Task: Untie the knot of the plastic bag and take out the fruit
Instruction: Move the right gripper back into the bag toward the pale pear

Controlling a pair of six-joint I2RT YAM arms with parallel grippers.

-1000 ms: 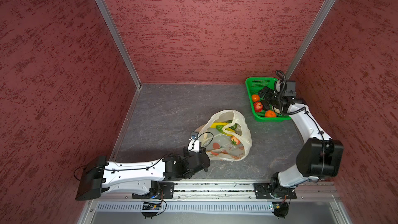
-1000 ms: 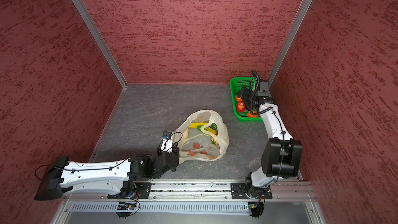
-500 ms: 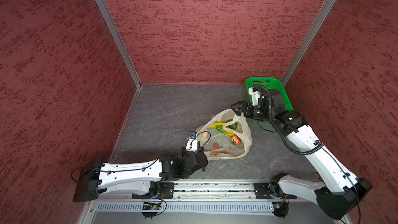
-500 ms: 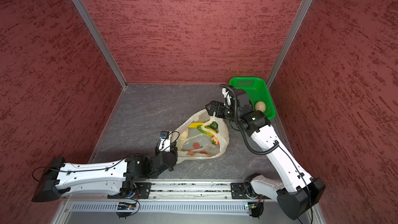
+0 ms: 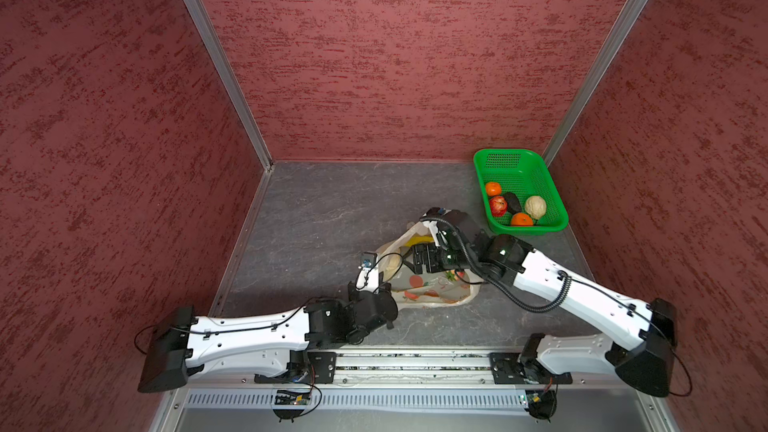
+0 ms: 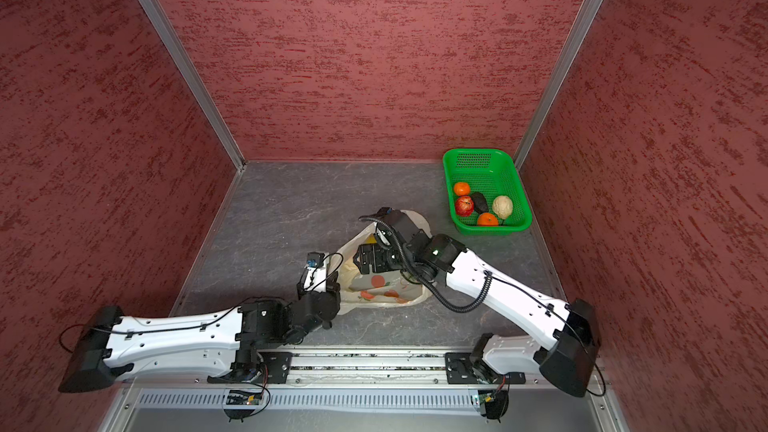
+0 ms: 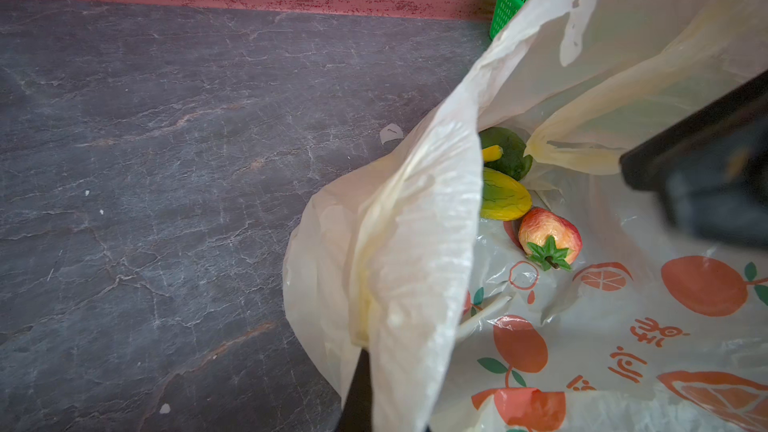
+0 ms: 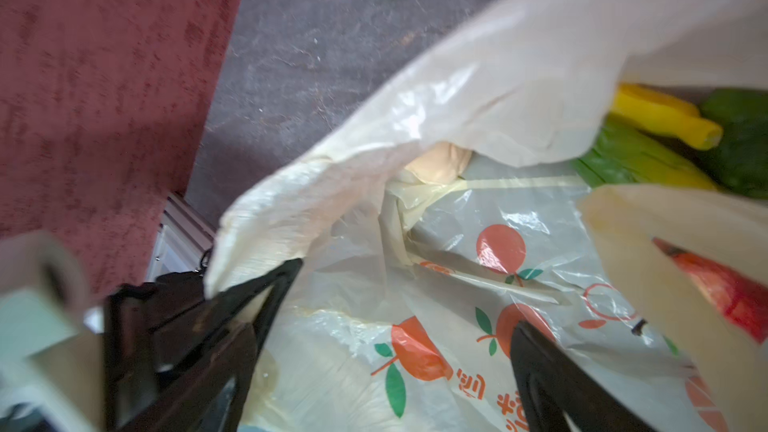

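Note:
The plastic bag [image 5: 432, 290] [image 6: 386, 290] lies mid-floor with its mouth gaping; no knot shows. My left gripper [image 5: 379, 281] [image 7: 374, 371] is shut on the bag's near rim and holds it up. My right gripper [image 5: 409, 259] [image 8: 401, 322] hangs open over the bag's mouth, its fingers [image 8: 266, 297] wide apart with only printed film between them. Fruit inside the bag: a red apple [image 7: 548, 238], a yellow-green mango [image 7: 503, 197], a dark green piece [image 7: 511, 151], a banana [image 8: 660, 118] and a cream piece [image 8: 440, 164].
A green basket [image 5: 515, 170] [image 6: 482, 168] stands at the back right by the wall, holding two oranges, a red apple [image 5: 497, 205], a dark avocado and a cream bumpy fruit [image 5: 535, 206]. Red walls close in three sides. A small plastic scrap [image 7: 390, 133] lies on the floor.
My right arm swung from the basket back to the bag and now hangs over its mouth. The left gripper stayed shut on the rim.

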